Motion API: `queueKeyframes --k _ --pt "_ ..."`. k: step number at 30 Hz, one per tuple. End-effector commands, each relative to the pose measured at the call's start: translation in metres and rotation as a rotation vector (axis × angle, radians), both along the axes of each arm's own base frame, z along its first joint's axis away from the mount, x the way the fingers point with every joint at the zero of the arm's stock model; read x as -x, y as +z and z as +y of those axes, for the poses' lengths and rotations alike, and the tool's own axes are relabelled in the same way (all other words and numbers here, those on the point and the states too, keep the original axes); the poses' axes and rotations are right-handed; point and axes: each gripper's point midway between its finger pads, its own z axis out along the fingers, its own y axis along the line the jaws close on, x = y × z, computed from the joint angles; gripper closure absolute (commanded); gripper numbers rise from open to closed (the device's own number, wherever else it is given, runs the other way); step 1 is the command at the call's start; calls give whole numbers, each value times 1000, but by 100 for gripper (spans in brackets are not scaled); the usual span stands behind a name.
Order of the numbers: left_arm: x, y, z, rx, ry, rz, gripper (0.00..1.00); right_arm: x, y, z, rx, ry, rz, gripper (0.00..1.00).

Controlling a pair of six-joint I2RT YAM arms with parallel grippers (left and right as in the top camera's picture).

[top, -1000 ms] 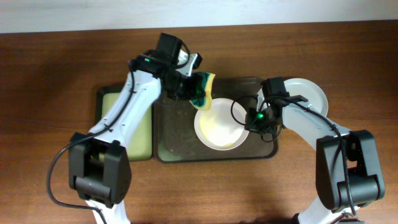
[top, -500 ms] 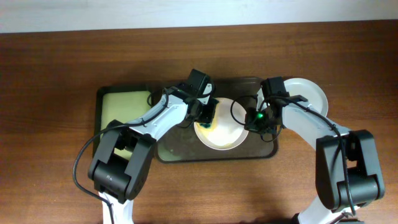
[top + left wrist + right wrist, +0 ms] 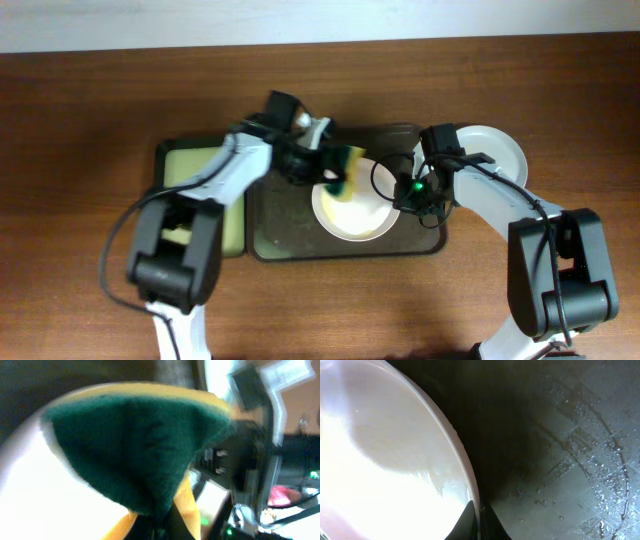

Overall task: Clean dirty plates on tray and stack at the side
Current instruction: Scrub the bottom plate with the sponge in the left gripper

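Observation:
A white plate (image 3: 355, 212) with a faint yellow tint lies on the dark brown tray (image 3: 290, 232). My left gripper (image 3: 335, 172) is shut on a green and yellow sponge (image 3: 347, 165), held at the plate's upper left rim. In the left wrist view the sponge (image 3: 135, 445) fills the frame over the white plate (image 3: 35, 500). My right gripper (image 3: 407, 190) is shut on the plate's right rim. The right wrist view shows its fingers (image 3: 480, 520) pinching the rim of the plate (image 3: 380, 460). Another white plate (image 3: 497, 150) lies on the table right of the tray. A third plate is not seen apart.
A smaller black-rimmed tray with a yellow-green inside (image 3: 195, 190) sits left of the brown tray. The brown tray's floor is wet, with droplets (image 3: 570, 460). The wooden table (image 3: 90, 120) extends to all sides. My right arm shows in the left wrist view (image 3: 260, 435).
My left gripper brought the sponge from the tray's back edge down onto the plate, then drew it back to the plate's upper left rim. The right gripper and plate have not moved.

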Motion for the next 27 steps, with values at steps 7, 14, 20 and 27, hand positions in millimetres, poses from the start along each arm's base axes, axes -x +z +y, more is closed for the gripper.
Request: queueKeyframes --k 7,14,20,27 --pt "0 12 49 -386 67 -160 100 0 0 6 -22 3 7 96" --pt "28 -37 12 -512 -20 -123 100 0 0 6 -22 2 6 96" --pt "30 -54 36 -654 -1 -103 100 0 0 6 -22 2 6 96" --pt "59 -52 1 -501 -68 -9 100 0 0 7 -29 4 7 96"
